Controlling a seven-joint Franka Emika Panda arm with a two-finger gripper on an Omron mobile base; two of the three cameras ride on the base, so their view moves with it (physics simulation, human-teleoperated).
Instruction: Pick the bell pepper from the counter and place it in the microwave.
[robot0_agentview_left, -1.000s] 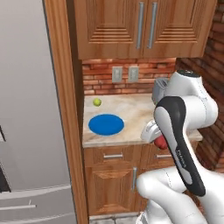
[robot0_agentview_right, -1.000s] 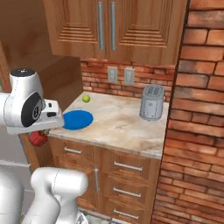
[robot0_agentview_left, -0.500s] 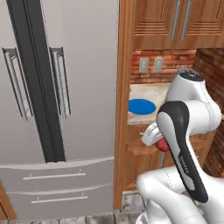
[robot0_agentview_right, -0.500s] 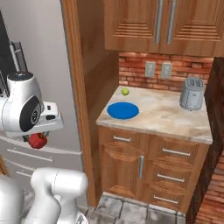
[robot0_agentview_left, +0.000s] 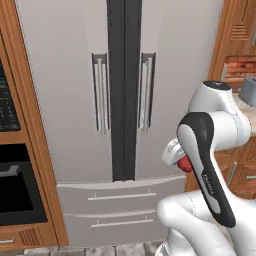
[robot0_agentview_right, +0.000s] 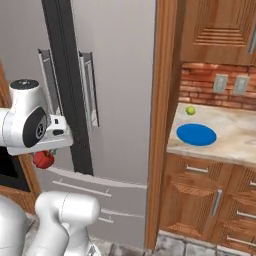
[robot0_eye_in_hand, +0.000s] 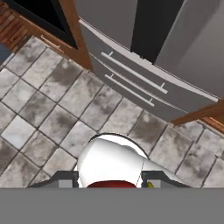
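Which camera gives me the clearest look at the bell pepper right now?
The right base view: the bell pepper hangs in plain sight under the claw, against the fridge. The left base view shows a red sliver behind the forearm. The hand view shows a red edge at the bottom.

1. A grey double-door fridge (robot0_agentview_left: 125, 90) with two upright handles and drawers below stands ahead.
2. A dark oven (robot0_agentview_left: 15, 185) sits in the wooden cabinet on the far left.
3. A flat blue plate (robot0_agentview_right: 196, 134) lies to the right, with a small yellow-green ball (robot0_agentview_right: 190, 110) just behind it, apart from it.
4. Two wall outlets (robot0_agentview_right: 230, 84) sit on the brick wall behind.
5. Grey stone floor tiles (robot0_eye_in_hand: 48, 109) lie below.
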